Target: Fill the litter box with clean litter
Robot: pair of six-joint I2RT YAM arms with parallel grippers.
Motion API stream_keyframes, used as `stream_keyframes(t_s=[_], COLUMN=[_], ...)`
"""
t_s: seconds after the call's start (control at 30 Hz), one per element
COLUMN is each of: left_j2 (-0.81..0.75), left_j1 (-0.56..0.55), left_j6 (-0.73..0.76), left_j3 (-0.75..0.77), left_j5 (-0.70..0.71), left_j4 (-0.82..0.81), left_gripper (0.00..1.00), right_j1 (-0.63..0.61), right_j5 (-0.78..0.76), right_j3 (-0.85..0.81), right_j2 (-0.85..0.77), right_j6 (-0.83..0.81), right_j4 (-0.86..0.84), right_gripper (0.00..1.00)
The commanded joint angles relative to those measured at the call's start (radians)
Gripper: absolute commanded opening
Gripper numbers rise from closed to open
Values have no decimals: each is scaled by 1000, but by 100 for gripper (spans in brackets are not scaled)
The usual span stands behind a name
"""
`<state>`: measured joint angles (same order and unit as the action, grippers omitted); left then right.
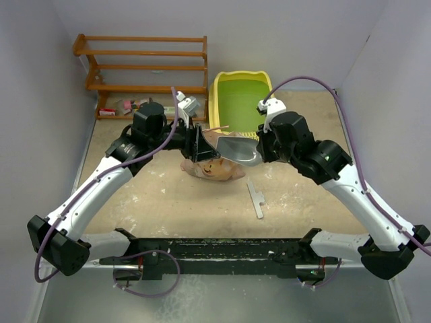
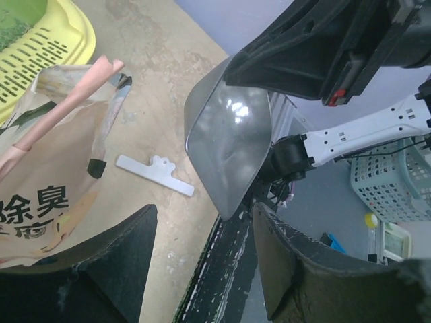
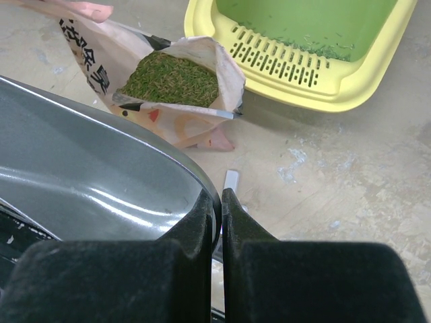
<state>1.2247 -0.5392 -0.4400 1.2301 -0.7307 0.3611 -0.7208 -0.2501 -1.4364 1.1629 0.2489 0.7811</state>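
The yellow litter box (image 1: 217,101) with its green basin stands at the back centre; only a few granules lie in the basin (image 3: 316,47). An open pink-tan bag (image 1: 214,168) in front of it holds the greenish litter (image 3: 172,79). My right gripper (image 3: 221,195) is shut on the rim of a grey scoop (image 3: 81,175), which hangs just above the bag (image 2: 47,168); no litter shows on the scoop (image 2: 229,148). My left gripper (image 2: 205,208) is open beside the bag's mouth with the scoop's edge between its fingers.
A white clip (image 1: 256,198) lies on the sandy tabletop just right of the bag. A wooden shelf rack (image 1: 145,64) stands at the back left with small items under it. Walls close in on both sides.
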Motion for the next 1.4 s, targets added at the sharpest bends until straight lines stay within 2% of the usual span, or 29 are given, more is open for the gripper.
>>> stream_keyframes(t_s=[0.0, 0.13, 0.37, 0.47, 0.57, 0.63, 0.7, 0.8, 0.87, 0.97, 1.07, 1.2, 1.37], left_j2=[-7, 6, 46, 60, 60, 49, 32, -24, -80, -192, -312, -452, -593], left_j1=[-6, -11, -33, -41, -42, -42, -42, -42, -42, -41, -42, -42, -42], left_j6=[-49, -61, -78, -79, -83, -96, -112, -177, -283, -436, -583, -703, -752], left_j3=[11, 8, 4, 2, -14, -41, -74, -156, -244, -416, -576, -692, -730], left_j5=[-29, -26, -21, -18, 10, 15, 33, 57, 74, 142, 223, 306, 381], left_j4=[-91, -108, -134, -135, -126, -143, -159, -237, -336, -503, -644, -714, -713], left_gripper=[62, 60, 49, 34, 1, 0, 0, 0, 0, 0, 0, 0, 0], right_j1=[-25, -51, -84, -97, -101, -101, -101, -102, -102, -102, -100, -82, 16], right_j5=[-19, -17, -26, -47, -46, -55, -62, -60, -10, -18, -11, 87, 402], right_j3=[-40, -27, -38, -43, -44, -40, -39, -30, -20, 19, 65, 85, 99], right_j2=[-6, -8, 13, 25, 25, 17, 4, -28, -55, -130, -211, -250, -200], right_j6=[-15, -19, -34, -34, -29, -14, -1, 20, 68, 127, 173, 201, 294], right_j4=[-35, -47, -56, -58, -54, -53, -46, -37, -14, -53, -132, -201, -274], right_gripper=[0, 0, 0, 0, 0, 0, 5, 23, 35, 53, 63, 69, 66])
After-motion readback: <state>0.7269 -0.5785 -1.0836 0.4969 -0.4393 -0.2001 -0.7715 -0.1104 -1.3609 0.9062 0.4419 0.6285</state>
